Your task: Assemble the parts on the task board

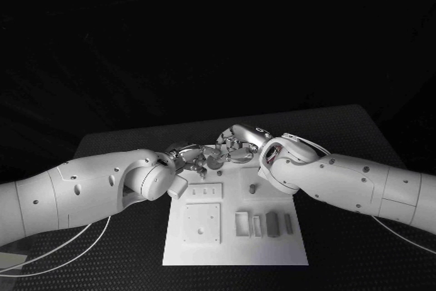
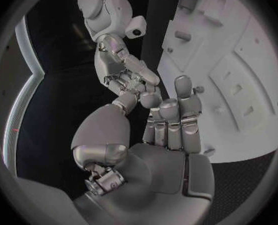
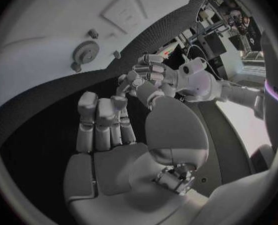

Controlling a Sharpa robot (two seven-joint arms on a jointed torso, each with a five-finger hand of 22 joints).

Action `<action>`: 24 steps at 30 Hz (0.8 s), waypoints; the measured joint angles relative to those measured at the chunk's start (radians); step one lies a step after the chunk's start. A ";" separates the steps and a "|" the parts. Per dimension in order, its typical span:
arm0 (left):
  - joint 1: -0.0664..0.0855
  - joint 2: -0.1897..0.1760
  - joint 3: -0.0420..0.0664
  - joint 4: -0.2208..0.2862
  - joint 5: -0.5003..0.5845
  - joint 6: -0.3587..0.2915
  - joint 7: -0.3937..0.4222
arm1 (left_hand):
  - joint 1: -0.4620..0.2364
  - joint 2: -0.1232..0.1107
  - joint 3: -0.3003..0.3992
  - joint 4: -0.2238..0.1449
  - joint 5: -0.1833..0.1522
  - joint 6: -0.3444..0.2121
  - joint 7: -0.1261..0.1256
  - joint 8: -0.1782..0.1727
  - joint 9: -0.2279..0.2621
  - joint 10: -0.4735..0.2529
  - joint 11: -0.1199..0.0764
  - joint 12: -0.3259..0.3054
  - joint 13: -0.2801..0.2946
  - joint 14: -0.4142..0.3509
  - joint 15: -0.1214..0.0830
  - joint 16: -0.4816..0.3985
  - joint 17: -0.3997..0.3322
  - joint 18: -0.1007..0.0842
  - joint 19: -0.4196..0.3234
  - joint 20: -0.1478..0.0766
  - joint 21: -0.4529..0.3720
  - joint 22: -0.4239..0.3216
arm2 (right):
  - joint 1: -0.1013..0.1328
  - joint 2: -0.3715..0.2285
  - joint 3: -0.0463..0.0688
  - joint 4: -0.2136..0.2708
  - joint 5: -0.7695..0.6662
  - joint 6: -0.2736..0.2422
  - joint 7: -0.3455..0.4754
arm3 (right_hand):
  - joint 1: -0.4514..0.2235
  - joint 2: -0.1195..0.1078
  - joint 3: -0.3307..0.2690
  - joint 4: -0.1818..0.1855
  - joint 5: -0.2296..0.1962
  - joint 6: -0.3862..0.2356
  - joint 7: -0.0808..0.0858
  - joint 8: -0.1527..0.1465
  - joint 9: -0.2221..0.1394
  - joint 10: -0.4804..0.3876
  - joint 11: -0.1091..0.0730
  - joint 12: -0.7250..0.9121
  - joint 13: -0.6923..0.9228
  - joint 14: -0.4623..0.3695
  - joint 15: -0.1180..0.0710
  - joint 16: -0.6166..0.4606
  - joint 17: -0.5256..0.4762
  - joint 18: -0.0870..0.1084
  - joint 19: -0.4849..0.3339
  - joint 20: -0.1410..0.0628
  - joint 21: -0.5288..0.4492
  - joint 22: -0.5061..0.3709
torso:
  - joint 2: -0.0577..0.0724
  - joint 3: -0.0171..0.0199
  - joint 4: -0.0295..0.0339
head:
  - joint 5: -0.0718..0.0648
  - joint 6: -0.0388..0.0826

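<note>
The white task board (image 1: pixel 236 247) lies in the middle of the table. Both hands meet above its far edge. My left hand (image 1: pixel 193 157) and my right hand (image 1: pixel 240 145) touch fingertip to fingertip. In the left wrist view the left hand (image 2: pixel 170 130) reaches with its thumb to the curled fingers of the right hand (image 2: pixel 128 77). Whether a part sits between them is hidden. A grey gear (image 3: pixel 84 51) lies on the board on the near side of the right hand (image 3: pixel 108 135), and the left hand (image 3: pixel 141 77) is by its thumb. Several grey parts (image 1: pixel 263 225) lie on the board's near right.
Two raised square plates (image 1: pixel 201 223) sit on the board's left half. A small peg (image 1: pixel 252 189) stands near the right forearm, and another peg (image 2: pixel 199 89) by the left fingertips. Black table (image 1: pixel 109 266) surrounds the board; a cable (image 1: pixel 55 259) loops at front left.
</note>
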State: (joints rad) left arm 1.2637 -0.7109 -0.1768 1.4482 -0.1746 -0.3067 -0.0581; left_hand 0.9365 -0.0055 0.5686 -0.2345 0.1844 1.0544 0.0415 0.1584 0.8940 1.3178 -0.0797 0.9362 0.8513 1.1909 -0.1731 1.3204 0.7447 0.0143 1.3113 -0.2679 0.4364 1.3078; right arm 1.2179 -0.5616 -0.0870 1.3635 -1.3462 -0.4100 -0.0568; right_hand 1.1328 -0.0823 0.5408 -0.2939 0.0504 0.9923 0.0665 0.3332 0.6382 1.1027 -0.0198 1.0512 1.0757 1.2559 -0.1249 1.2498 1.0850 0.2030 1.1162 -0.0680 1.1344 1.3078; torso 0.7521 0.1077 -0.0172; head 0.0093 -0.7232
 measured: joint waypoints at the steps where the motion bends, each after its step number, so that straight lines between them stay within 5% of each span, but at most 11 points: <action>1: 0.000 0.000 0.000 0.000 -0.001 0.001 0.000 | 0.000 0.000 0.000 0.000 0.000 0.000 0.000 0.000 0.000 0.000 0.000 0.000 0.000 0.000 0.000 0.000 0.000 0.000 0.000 0.000 0.000 0.000 | 0.000 -0.001 0.000 0.000 0.000 0.000 0.001 | -0.001 0.001 0.000 0.000 0.000 0.000 0.000 0.000 0.000 0.000 0.000 0.000 0.000 0.000 0.000 0.000 0.000 0.000 0.000 0.000 0.000 0.000 | 0.000 0.0000 0.0000 | 0.000 0.000; 19: 0.000 -0.001 0.000 -0.001 -0.014 0.013 0.000 | -0.001 -0.001 -0.001 0.001 -0.004 0.000 0.000 0.004 0.002 -0.001 0.000 0.000 0.000 0.000 0.000 0.000 0.000 0.000 -0.002 0.002 0.000 0.000 | 0.000 -0.012 0.000 -0.006 -0.001 0.001 0.003 | -0.001 0.001 0.000 0.000 0.000 0.002 -0.001 0.004 0.008 0.000 0.000 -0.001 -0.002 0.000 0.000 0.000 0.000 0.001 -0.004 -0.003 0.000 0.000 | 0.000 -0.0001 -0.0002 | 0.001 -0.002; 24: -0.001 -0.002 -0.002 -0.001 -0.018 0.016 -0.001 | -0.001 -0.001 -0.001 0.001 -0.004 0.000 0.000 0.004 0.003 -0.001 0.000 0.000 0.000 0.000 0.000 0.004 0.000 0.000 -0.002 0.002 0.000 0.000 | 0.001 -0.022 0.000 -0.010 -0.001 0.003 -0.001 | -0.002 0.007 0.000 0.000 0.000 -0.001 0.010 -0.006 0.005 0.000 0.000 -0.001 -0.004 -0.004 -0.004 0.000 0.000 0.001 -0.004 -0.003 0.000 0.000 | 0.000 0.0002 -0.0007 | 0.002 -0.002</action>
State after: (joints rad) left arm 1.2629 -0.7133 -0.1788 1.4471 -0.1930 -0.2909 -0.0588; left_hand 0.9357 -0.0063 0.5673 -0.2333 0.1807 1.0544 0.0415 0.1622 0.8965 1.3172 -0.0792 0.9361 0.8513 1.1906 -0.1732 1.3244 0.7449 0.0143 1.3096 -0.2658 0.4364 1.3076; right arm 1.2185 -0.5838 -0.0868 1.3533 -1.3469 -0.4066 -0.0574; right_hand 1.1310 -0.0756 0.5411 -0.2937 0.0505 0.9909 0.0763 0.3274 0.6434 1.1027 -0.0197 1.0504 1.0718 1.2522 -0.1286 1.2498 1.0849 0.2037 1.1121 -0.0711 1.1344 1.3076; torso 0.7524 0.1079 -0.0178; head 0.0113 -0.7248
